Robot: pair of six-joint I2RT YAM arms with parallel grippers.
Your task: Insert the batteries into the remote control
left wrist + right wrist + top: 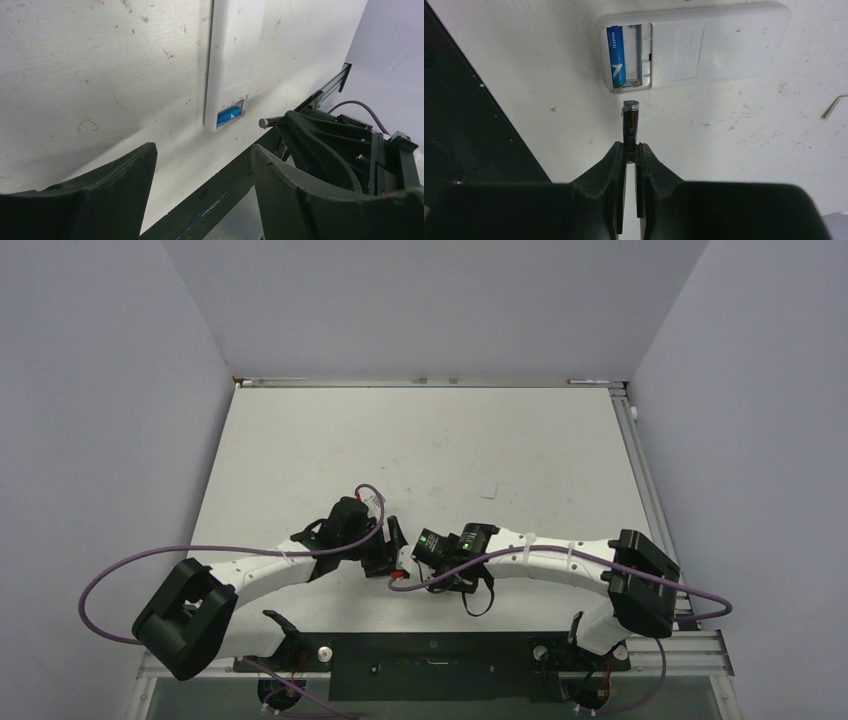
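The white remote control (704, 45) lies back up on the table, its battery bay uncovered at one end. A blue battery (616, 55) sits in one slot; the slot beside it is bare. My right gripper (630, 150) is shut on the dark battery (630, 125), whose metal tip points at the bay's edge, a short gap away. The left wrist view shows the same remote control (235, 55), the blue battery (227, 116) and the dark battery (272, 121) just off the bay. My left gripper (203, 147) is open and holds nothing, near the remote's end.
The black mounting rail (225, 195) runs along the table's near edge, close below the remote. A small pale angled piece (834, 106) lies on the table off the remote's far end. In the top view both arms meet near the table's front middle (405, 555).
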